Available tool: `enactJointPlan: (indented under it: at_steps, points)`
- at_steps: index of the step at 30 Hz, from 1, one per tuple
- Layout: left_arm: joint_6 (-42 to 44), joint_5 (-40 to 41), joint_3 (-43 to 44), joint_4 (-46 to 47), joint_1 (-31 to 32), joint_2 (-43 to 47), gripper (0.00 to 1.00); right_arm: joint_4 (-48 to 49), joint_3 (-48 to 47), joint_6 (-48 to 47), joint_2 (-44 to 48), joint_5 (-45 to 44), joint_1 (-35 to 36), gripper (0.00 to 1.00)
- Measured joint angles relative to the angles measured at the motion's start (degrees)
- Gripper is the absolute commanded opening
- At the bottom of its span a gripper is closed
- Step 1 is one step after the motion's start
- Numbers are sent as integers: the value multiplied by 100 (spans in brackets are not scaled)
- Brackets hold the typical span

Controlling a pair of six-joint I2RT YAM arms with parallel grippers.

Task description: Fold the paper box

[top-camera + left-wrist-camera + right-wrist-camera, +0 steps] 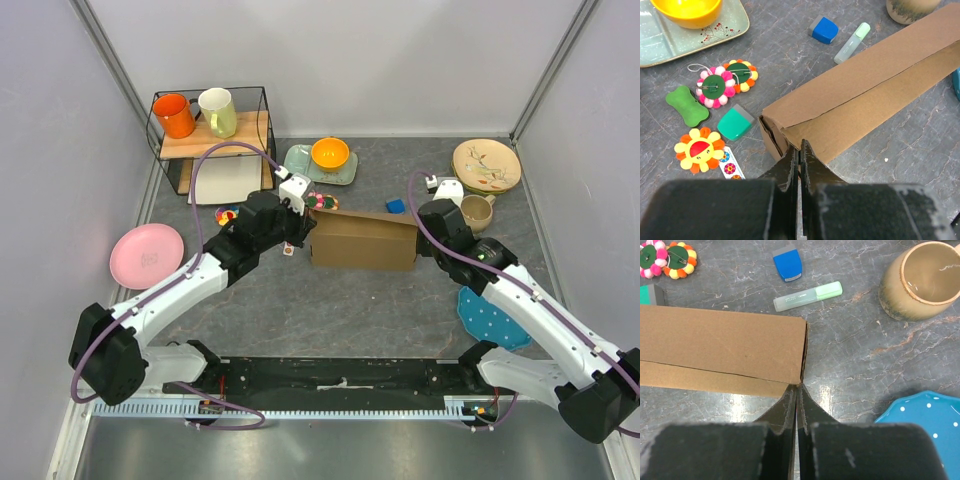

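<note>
The paper box (362, 243) is a long, closed brown cardboard box standing mid-table. In the left wrist view the paper box (865, 95) runs up to the right, with a flap seam along its top and an open slit at its left end. My left gripper (300, 232) is shut, its tips (800, 146) touching the box's near left corner. My right gripper (421, 226) is shut too, its tips (797, 388) against the near right corner of the box (720, 340). Whether either pinches cardboard is not visible.
A wire rack (262, 125) holds an orange mug (174, 115), a cream mug (219, 112) and a white sheet (226, 182). Around stand a pink plate (147, 254), an orange bowl (330, 153) on a green tray, a beige plate (486, 164), a tan mug (922, 280), a blue dotted plate (490, 318), flower toys (725, 82), a blue eraser (788, 262) and a highlighter (807, 296).
</note>
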State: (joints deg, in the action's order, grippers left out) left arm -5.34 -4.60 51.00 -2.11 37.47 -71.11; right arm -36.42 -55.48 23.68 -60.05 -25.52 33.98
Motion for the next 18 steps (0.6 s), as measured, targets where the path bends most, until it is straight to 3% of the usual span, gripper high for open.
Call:
enactJointPlan:
  at_steps: [5, 9, 18]
  points:
    - [4, 13, 0, -4, 0, 0, 2, 17, 13, 2, 13, 7, -9, 5]
    - [11, 105, 0, -33, 39, 26, 2, 15, 13, 9, 26, 20, -9, 20]
    - [44, 168, 13, -164, 92, 85, 2, -188, -116, 31, 44, 164, -4, 29]
